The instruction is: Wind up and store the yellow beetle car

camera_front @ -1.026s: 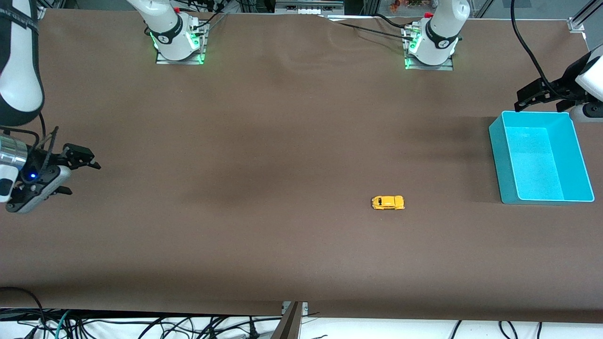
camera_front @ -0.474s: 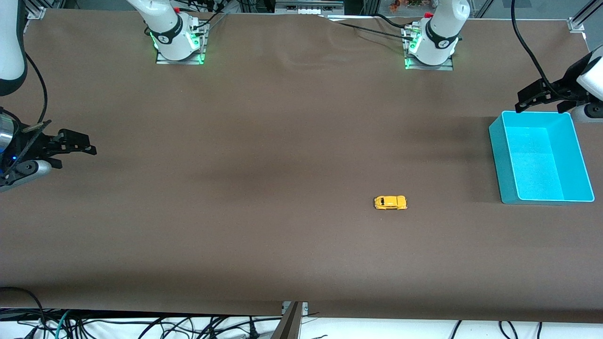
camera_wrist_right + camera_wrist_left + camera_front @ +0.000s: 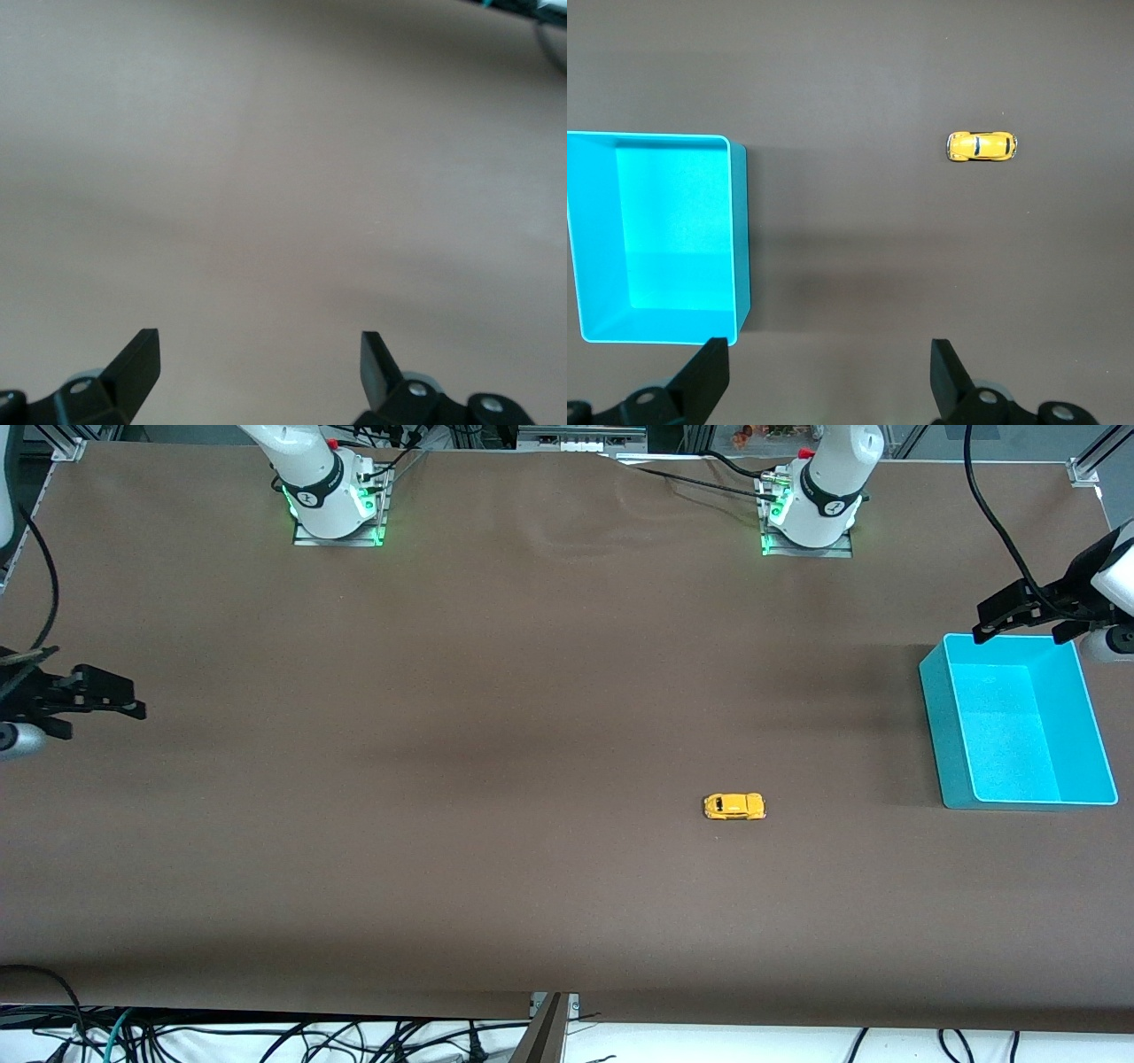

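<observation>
The yellow beetle car (image 3: 733, 807) lies well off the left gripper (image 3: 1019, 613) — jaws apart, nearer than the right gripper (image 3: 111, 695), also apart — long axis running between the table's ends.

The table (image 3: 532, 691) is covered in a matt brown cloth-like sheet, faintly wrinkled near the arm bases. The yellow beetle car (image 3: 733, 807) has a glossy painted shell, and the cyan bin (image 3: 932, 691) looks like smooth plastic with a slight sheen. The fingers (image 3: 709, 376) of the left gripper (image 3: 828, 376) and of the right gripper (image 3: 260, 363) are matt black.
</observation>
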